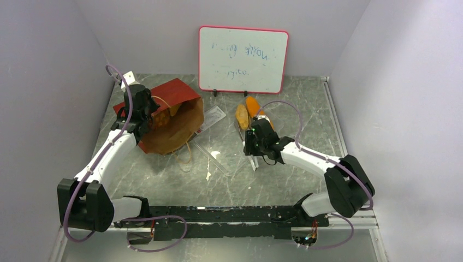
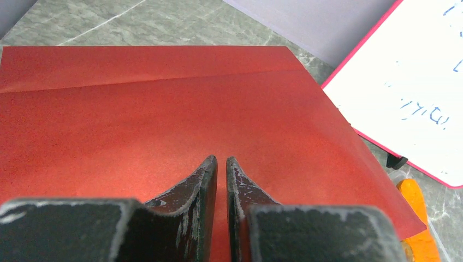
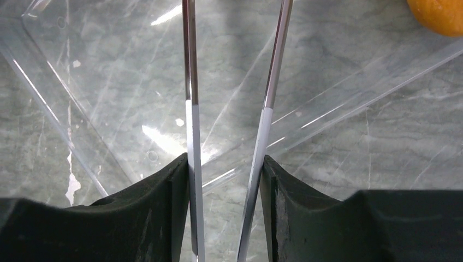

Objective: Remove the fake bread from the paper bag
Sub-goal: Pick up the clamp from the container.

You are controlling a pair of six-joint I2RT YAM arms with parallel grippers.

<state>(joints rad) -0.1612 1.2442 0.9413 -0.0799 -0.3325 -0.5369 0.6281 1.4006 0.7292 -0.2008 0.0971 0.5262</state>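
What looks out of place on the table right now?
The red paper gift bag lies tipped on its side, its brown kraft mouth turned toward the arms. One thin loop handle trails loose on the grey marble table. Nothing else looks spilled or damaged.

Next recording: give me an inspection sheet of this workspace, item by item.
Surface: marbled grey-green table, no damage seen.
Job's things: red paper bag on its side, mouth open toward the arms, with a bread piece showing inside; orange baguette and tan roll lie outside, just past the right tool.
Clutter: clear plastic tray.
Grippers: left tool shut over the bag's red side, pinch on paper not clear; right tool part open around metal tongs.
Cables: purple cable loops along both arms.
Surroundings: whiteboard, writing unreadable; plain walls.
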